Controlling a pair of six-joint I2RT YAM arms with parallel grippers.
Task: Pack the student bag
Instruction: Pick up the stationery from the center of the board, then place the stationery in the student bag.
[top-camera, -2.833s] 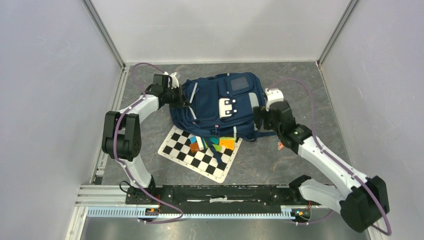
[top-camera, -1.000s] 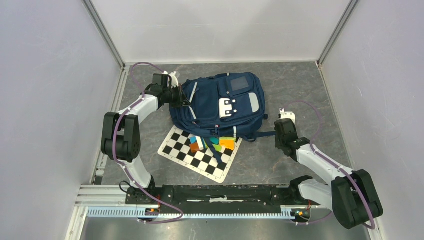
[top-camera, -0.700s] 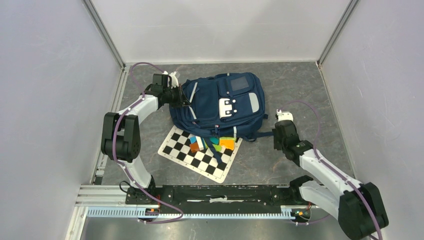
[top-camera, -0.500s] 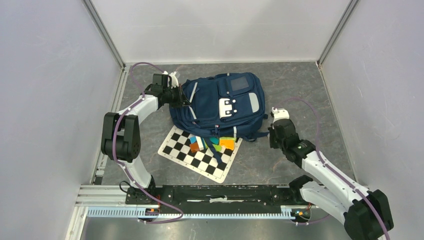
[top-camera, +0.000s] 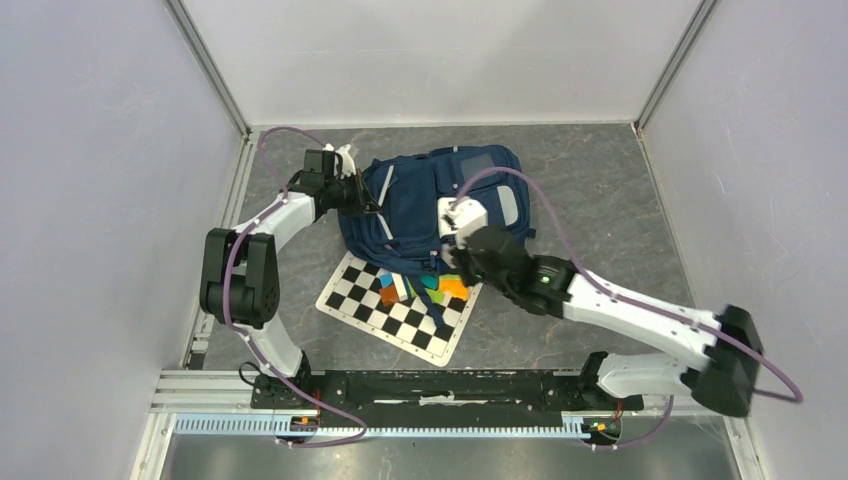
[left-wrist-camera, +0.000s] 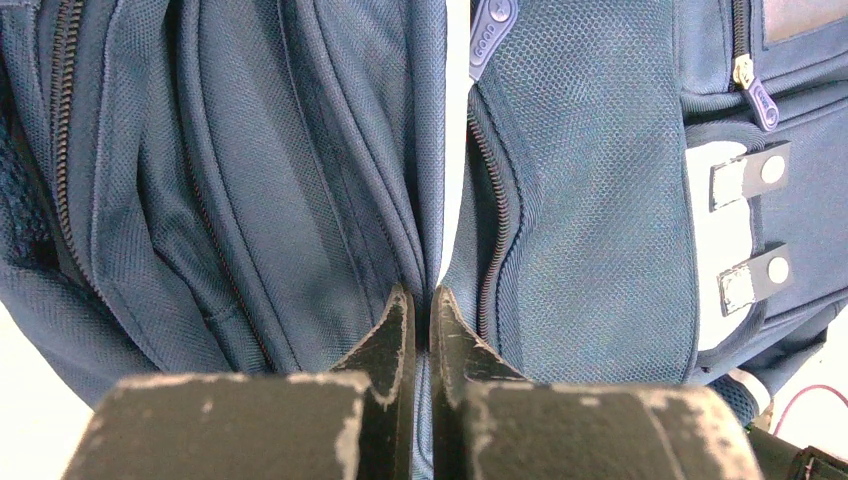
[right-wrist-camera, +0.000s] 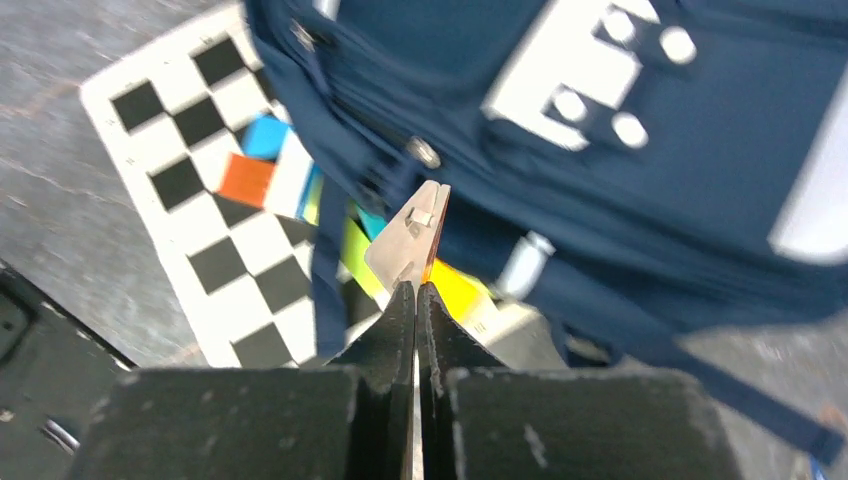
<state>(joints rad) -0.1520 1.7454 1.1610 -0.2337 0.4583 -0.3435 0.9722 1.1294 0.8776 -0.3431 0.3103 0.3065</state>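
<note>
Pale plain walls (top-camera: 440, 50) are seen closing off three sides of the cell, with metal posts (top-camera: 205, 65) set in the two far corners. Mottled grey is shown across the table (top-camera: 610, 180), and a rail (top-camera: 430, 385) carrying both arm bases is fixed along its near edge.

The student bag (top-camera: 410, 200), navy with grey stripes and a white patch (right-wrist-camera: 575, 75), is laid flat at the middle of the table, towards the far side. Its near edge is laid over a black-and-white checkerboard (top-camera: 365, 300), on which coloured squares (top-camera: 455, 287) are seen just beside the bag's hem.

The left arm (top-camera: 285, 215) is extended to the bag's far left corner. In the left wrist view the left jaws are seen drawn nearly together, with a fold of the bag's blue fabric pinched between their tips. A zip (left-wrist-camera: 495, 230) is seen just to the right of them.

The right arm (top-camera: 620, 310) is stretched across from the right, and the right jaws are held over the bag's near edge, where it meets the checkerboard. They are pressed fully together. A small pale tab-like piece (right-wrist-camera: 415, 235) is seen projecting from their tips, in front of the bag's fabric. What it is, and whether it is gripped, cannot be told, since that view is blurred.
</note>
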